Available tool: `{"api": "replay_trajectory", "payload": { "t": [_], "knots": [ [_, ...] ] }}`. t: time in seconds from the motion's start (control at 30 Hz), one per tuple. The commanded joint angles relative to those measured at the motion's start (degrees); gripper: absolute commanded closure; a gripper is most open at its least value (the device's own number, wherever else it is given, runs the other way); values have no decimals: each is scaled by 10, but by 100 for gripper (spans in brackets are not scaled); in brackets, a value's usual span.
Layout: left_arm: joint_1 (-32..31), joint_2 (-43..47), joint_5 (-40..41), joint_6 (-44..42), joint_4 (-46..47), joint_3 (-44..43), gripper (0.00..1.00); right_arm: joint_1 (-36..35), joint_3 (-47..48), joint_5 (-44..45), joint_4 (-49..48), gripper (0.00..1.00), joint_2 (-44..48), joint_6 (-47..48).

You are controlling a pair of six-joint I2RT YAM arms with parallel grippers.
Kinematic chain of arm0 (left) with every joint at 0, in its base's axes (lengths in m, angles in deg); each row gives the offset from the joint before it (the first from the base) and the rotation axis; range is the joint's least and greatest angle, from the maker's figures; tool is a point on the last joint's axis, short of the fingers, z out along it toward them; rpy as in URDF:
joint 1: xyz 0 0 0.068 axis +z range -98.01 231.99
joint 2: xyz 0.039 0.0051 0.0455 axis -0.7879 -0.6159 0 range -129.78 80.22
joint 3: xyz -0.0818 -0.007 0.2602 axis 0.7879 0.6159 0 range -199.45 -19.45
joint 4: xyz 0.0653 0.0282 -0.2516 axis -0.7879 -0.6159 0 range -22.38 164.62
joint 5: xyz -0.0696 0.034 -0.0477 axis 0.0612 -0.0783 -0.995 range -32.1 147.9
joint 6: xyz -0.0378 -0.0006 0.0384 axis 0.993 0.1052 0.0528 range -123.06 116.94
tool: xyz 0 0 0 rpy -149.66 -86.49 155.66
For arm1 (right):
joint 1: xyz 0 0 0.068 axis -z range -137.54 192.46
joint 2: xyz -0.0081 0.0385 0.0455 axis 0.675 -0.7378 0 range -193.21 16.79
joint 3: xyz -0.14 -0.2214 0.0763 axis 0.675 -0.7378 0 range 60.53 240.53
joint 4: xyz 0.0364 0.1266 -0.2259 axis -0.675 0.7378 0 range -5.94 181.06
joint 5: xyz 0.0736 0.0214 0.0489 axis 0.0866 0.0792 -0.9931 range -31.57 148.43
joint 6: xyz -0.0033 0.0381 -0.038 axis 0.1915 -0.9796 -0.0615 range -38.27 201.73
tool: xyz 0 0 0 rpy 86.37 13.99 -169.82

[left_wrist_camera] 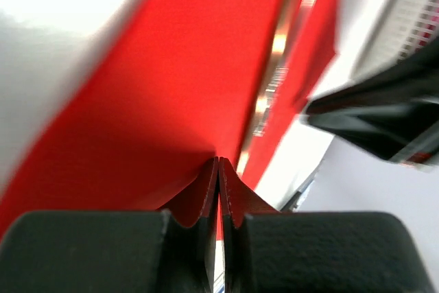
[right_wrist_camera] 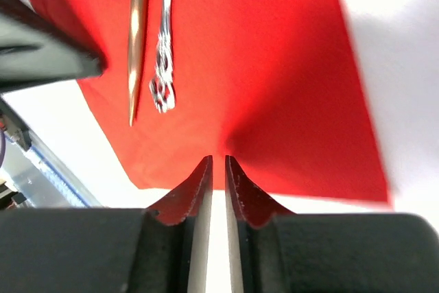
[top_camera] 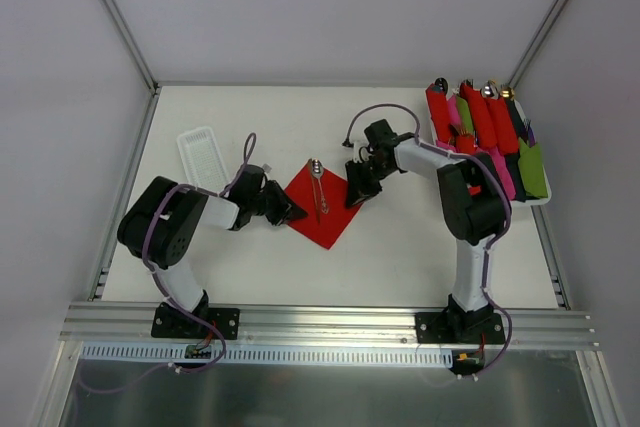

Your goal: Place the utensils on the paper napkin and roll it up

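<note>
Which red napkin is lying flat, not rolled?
The paper napkin in the middle, carrying the utensils; the other red ones are rolled bundles at far right.

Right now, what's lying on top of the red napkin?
Two slim utensils lie side by side on the paper napkin. The left hand and right hand cover parts of its edges, so those bits stay hidden.

Enclosure as you view it from above: a white table point(top_camera: 400, 257) bounded by pale grey walls point(top_camera: 60, 97) at left, back and right, joined by two slanted metal corner struts point(top_camera: 115, 12). An aluminium rail point(top_camera: 330, 322) runs along your near edge. Lighting is even, shadows faint.
</note>
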Motion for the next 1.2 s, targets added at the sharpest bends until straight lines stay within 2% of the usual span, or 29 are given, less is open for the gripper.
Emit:
{"api": "replay_trajectory", "payload": {
  "t": [0.0, 0.13, 0.17, 0.23, 0.3, 0.5, 0.63, 0.67, 0.8, 0.83, 0.93, 1.17],
  "knots": [
    [-3, -16, 8, 0, -13, 4, 100, 31, 38, -16, 50, 84, 76, 38],
    [-3, 7, -5, 10, 65, 37, 97, 44, 9, -45, 69, 81, 137, 87],
    [-3, 17, -10, 3, 82, 43, 88, 44, 6, -49, 79, 79, 145, 102],
    [-3, 51, -22, -14, 96, 50, 82, 44, -10, -74, 100, 77, 165, 125],
    [-3, 78, -28, -35, 77, 54, 76, 28, -29, -61, 100, 76, 189, 129],
    [-3, 165, -12, -85, -21, 34, 75, -55, -115, -3, 62, 76, 214, 78],
    [-3, 167, -2, -85, -49, 27, 75, -108, -184, 37, -31, 66, 231, 72],
    [-3, 162, -1, -81, -50, 28, 75, -131, -204, 52, -47, 63, 239, 87],
    [-3, 137, -7, -69, -36, 33, 75, -180, -232, 140, -112, 61, 269, 145],
    [-4, 130, -9, -68, -34, 35, 75, -187, -243, 151, -157, 61, 282, 158],
    [-3, 116, -8, -64, -29, 38, 76, -206, -280, 162, -229, 61, 324, 211],
    [-3, 78, -21, -37, 7, 43, 76, -260, -288, 162, -265, 57, 308, 314]
  ]
}}
